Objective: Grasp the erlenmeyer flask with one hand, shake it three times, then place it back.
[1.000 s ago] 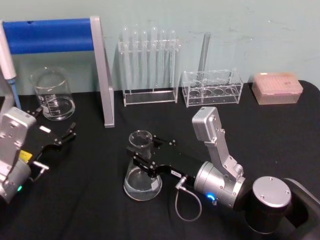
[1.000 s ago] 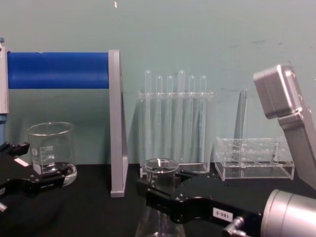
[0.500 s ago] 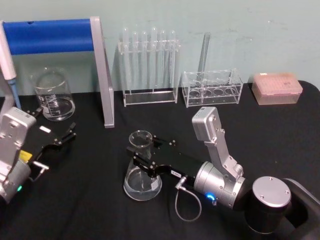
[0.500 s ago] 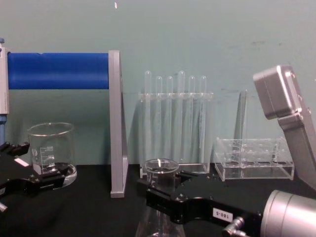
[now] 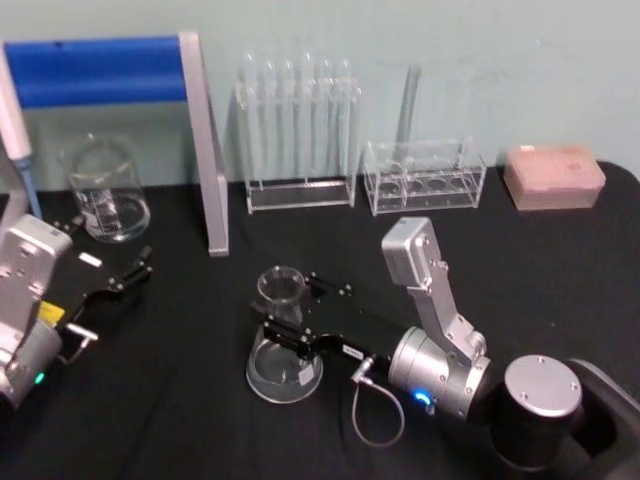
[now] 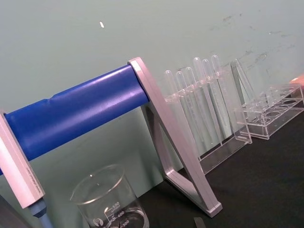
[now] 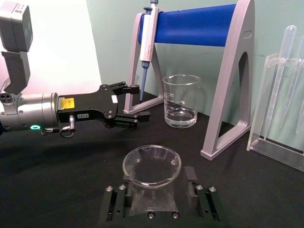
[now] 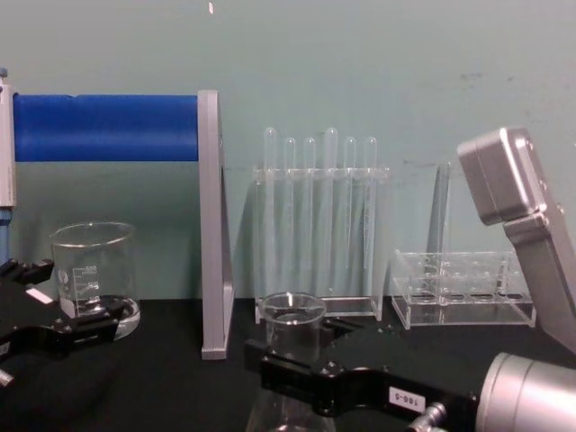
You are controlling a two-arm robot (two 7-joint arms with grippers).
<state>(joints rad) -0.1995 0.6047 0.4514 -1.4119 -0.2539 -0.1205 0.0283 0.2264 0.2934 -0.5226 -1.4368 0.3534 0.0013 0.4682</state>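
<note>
locate the erlenmeyer flask (image 5: pixel 284 340) at the front centre of the black surface (image 5: pixel 560 250), its wide base on the cloth. note that the right gripper (image 5: pixel 283 315) reaches in from the right and is opening around the flask's neck below the flared rim, one finger on each side. the left gripper (image 5: pixel 135 272) rests low at the left with its fingers spread and holding nothing, near the glass beaker (image 5: pixel 105 190). the test tube rack (image 5: pixel 298 130) stands well behind the flask.
</note>
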